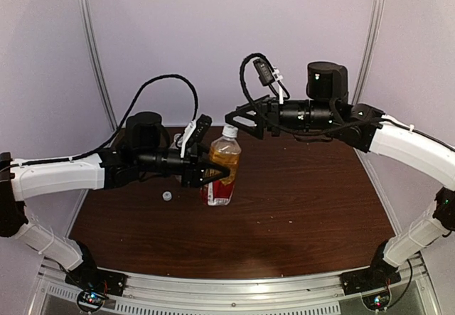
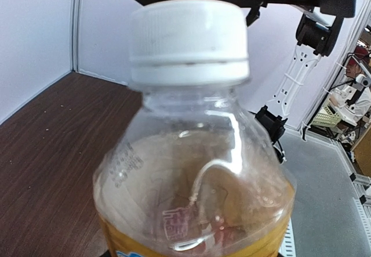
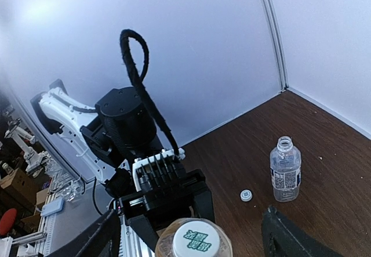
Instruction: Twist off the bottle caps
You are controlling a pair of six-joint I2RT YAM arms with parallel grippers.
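Top view: the left end effector is pinched around the body of the amber bottle, which is held upright above the desk. That hold most likely keeps the bottle from spinning when its lid is turned. The right end effector hangs spread beside the bottle's white cap, lined up with the neck. A loose cap lies on the desk left of the bottle, apart from it.

Left wrist: the white cap sits square on the neck, so this one is not yet off. Dark parts of the right end effector loom close above it, and contact cannot be told.

Right wrist: looking down on the cap's top, the fingers stand on either side with clear gaps, gripping nothing. Farther off the clear bottle stands open-necked with the loose cap just beside it, so that half looks done. The jaws must close on the white cap next
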